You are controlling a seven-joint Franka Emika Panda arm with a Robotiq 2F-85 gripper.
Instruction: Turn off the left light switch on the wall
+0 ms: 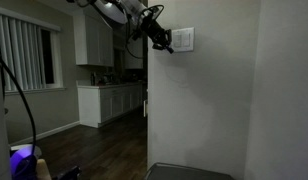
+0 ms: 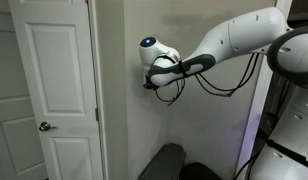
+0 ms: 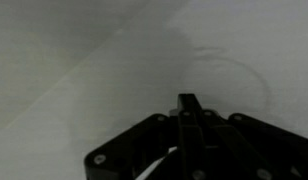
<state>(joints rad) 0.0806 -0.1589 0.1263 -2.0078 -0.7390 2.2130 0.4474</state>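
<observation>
Rockers like the left switch (image 1: 179, 38) are hard, smooth plastic on a spring: fixed to the wall (image 1: 209, 100), stiff until they snap over, and needing only a short, firm push. It is not a thing to grip. I judge the best contact to be a blunt tip on one end of the rocker, pressed straight in. Which end turns it off cannot be told from here. The surface is probably slippery, so a slanting push could skid onto the right-hand rocker just beside it.

The switch is the left half of a small white plate (image 1: 191, 32) high on the wall. At this size the two rockers can be told apart. The gripper (image 1: 168, 46) is at the plate's left edge, touching it or nearly so. In an exterior view the gripper (image 2: 149, 84) is against the wall and hides the plate. In the wrist view the jaws look closed, forming one narrow tip with nothing between them, and only blurred wall lies ahead.

No brand, label or writing can be read anywhere.
</observation>
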